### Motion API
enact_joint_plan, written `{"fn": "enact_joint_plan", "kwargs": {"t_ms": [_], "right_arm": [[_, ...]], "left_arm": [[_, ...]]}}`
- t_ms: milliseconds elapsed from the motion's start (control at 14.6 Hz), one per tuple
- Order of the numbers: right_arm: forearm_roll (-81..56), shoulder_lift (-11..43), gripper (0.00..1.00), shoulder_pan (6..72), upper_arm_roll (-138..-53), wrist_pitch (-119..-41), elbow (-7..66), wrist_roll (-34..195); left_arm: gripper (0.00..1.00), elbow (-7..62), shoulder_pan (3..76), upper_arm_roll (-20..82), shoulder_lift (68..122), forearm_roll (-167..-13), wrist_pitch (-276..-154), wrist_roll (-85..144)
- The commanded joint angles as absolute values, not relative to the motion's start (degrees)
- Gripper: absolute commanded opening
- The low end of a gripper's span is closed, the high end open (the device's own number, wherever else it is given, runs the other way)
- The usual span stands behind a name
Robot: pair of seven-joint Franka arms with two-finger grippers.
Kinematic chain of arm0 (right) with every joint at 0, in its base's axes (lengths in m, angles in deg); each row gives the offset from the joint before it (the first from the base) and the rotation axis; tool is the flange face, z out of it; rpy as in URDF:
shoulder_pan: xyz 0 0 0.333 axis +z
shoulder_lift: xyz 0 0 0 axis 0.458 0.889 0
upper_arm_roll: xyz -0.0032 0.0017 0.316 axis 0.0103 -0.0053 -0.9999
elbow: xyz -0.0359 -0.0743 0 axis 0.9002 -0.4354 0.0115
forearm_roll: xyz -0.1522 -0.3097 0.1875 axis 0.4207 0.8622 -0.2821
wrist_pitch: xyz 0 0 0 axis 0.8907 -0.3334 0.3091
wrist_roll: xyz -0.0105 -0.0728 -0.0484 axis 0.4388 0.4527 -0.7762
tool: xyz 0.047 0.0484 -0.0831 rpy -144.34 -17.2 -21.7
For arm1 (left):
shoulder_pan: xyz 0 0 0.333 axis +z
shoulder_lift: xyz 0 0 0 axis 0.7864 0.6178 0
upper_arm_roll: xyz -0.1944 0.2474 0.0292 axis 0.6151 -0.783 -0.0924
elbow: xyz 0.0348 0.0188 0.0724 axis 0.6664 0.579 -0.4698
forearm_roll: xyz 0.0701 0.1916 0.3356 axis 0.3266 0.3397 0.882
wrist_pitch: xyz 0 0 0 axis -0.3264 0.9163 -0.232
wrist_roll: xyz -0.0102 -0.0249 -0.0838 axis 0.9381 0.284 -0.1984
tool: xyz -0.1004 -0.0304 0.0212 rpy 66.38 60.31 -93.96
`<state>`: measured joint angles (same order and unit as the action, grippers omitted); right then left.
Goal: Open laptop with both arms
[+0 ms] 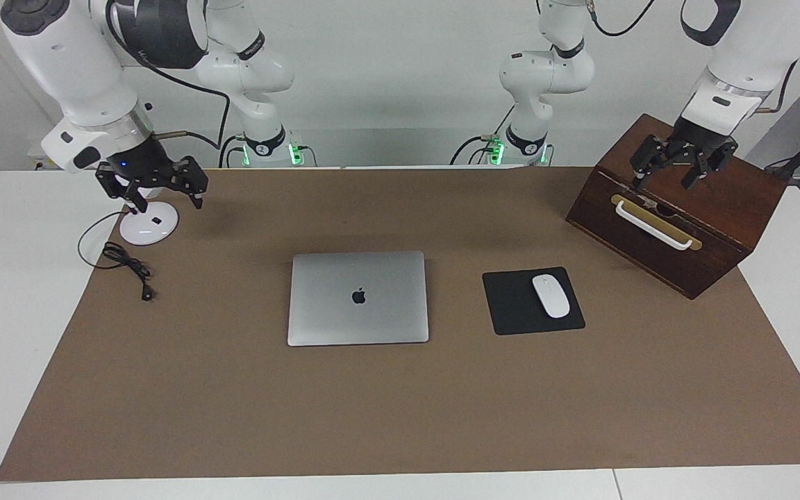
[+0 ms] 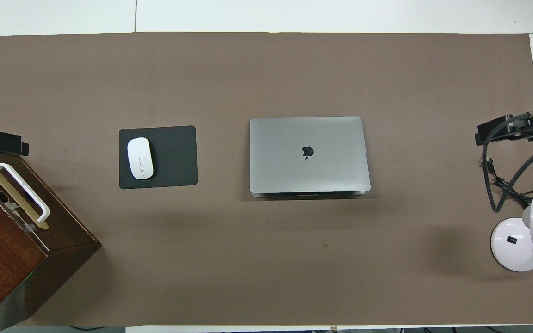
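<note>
Fingers of the left gripper (image 1: 678,171) over the dark wooden box (image 1: 719,208) and the right gripper (image 1: 162,192) over the white lamp base (image 1: 148,225) are spread, both holding nothing. Well apart from both, the closed silver-grey metal laptop (image 1: 358,297) lies mid-tabletop, likely awaiting their approach.

Mouse (image 1: 551,296): on black pad (image 1: 511,305), mid-mat.
Wooden box (image 1: 712,229): mat corner.
Lamp (image 2: 521,236): other corner, cord (image 1: 126,267) apparently unplugged.

Mouse (image 1: 551,295) on pad (image 1: 511,305) beside laptop (image 1: 358,298)
</note>
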<state>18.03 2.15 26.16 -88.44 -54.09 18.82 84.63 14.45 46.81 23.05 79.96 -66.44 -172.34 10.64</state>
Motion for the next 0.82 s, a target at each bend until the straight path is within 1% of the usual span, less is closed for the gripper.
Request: {"fn": "enact_joint_plan", "kwargs": {"t_ms": [0,274,548,685,754], "right_arm": [[18.54,0.40,1.00,25.68,-88.56,-54.40,21.81,83.17],[18.54,-1.27,1.00,25.06,-88.56,-54.40,24.62,83.00],[18.19,-1.97,1.00,25.58,-88.47,-54.49,26.21,83.61],[18.02,-3.99,1.00,25.24,-88.47,-55.44,30.06,83.61],[18.02,-5.13,1.00,25.41,-88.47,-57.80,32.60,83.52]], "left_arm": [[0.01,14.67,46.05,22.79,79.95,-66.54,-174.73,12.30],[0.00,14.58,46.22,22.79,80.13,-68.64,-175.52,12.39],[0.00,14.84,46.05,22.97,80.39,-68.82,-179.56,11.95],[0.00,15.19,45.96,22.97,80.48,-69.69,-181.67,11.95],[0.00,15.63,46.04,22.97,80.48,-71.70,-182.81,11.95]]}}
